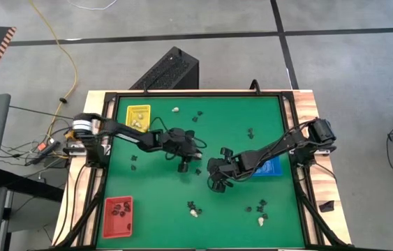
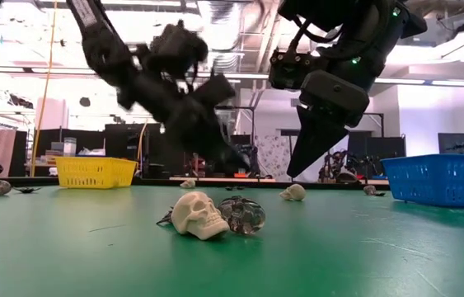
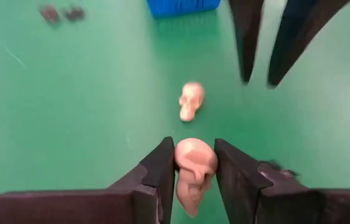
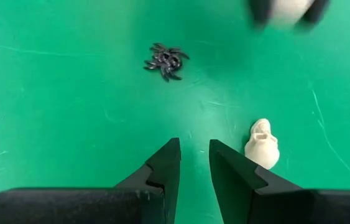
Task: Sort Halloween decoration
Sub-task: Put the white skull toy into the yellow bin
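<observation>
While the yellow tray (image 1: 139, 116) holds cream trinkets and the red tray (image 1: 119, 215) black ones, the blue tray (image 1: 269, 167) lies partly under the right arm on the green table (image 1: 252, 209).

Low down, a cream skull (image 2: 199, 215) lies before a cluttered room.

The left gripper (image 3: 194, 163) pinches a skull (image 3: 193, 174).

The right gripper (image 4: 193, 158) hangs narrow and empty near a black spider (image 4: 166, 61).

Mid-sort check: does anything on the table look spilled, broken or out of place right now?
Nothing stands out. Loose skulls and black spiders lie scattered on the green mat, as expected mid-sort. The yellow tray, red tray and blue tray sit flat. The left gripper holds a cream skull; the right gripper is empty.
</observation>
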Controlling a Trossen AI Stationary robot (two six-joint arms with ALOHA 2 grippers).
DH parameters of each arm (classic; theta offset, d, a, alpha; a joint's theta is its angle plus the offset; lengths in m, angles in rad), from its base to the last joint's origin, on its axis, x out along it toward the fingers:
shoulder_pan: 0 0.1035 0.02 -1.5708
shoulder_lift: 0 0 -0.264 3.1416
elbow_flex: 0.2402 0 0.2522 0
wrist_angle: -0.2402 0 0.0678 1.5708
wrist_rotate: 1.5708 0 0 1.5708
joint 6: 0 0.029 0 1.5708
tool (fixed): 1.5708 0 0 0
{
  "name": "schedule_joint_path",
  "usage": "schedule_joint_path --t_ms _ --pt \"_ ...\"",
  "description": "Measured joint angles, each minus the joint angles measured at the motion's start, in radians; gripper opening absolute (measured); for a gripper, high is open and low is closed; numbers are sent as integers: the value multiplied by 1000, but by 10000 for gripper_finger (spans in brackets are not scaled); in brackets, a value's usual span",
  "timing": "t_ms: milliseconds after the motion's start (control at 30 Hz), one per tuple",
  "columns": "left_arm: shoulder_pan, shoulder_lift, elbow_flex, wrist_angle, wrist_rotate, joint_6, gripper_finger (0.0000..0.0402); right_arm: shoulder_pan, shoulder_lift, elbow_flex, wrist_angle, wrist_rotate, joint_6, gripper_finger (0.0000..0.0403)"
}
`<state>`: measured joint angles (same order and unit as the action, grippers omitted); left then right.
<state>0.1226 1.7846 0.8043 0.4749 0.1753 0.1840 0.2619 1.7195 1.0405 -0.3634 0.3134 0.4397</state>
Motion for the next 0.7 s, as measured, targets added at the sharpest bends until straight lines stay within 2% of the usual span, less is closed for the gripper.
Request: schedule_joint_path --t_ms 133,267,367,500,600,700 --pt "33 -214 1 -262 -59 63 82 0 0 0 0 0 -1 118" --pt "78 -446 -49 -437 -219 67 82 -1 0 0 6 0 -2 118" --pt "118 -607 -164 -450 -342 -6 89 -1 0 0 6 0 -6 118" --pt "145 -798 -341 -395 -485 -216 92 -1 0 0 20 1 -26 118" --pt "160 -899 -433 -376 -640 -316 93 -2 0 0 50 3 -47 118" --pt "185 -963 -474 -442 -815 -424 94 -3 0 0 82 4 -56 118"
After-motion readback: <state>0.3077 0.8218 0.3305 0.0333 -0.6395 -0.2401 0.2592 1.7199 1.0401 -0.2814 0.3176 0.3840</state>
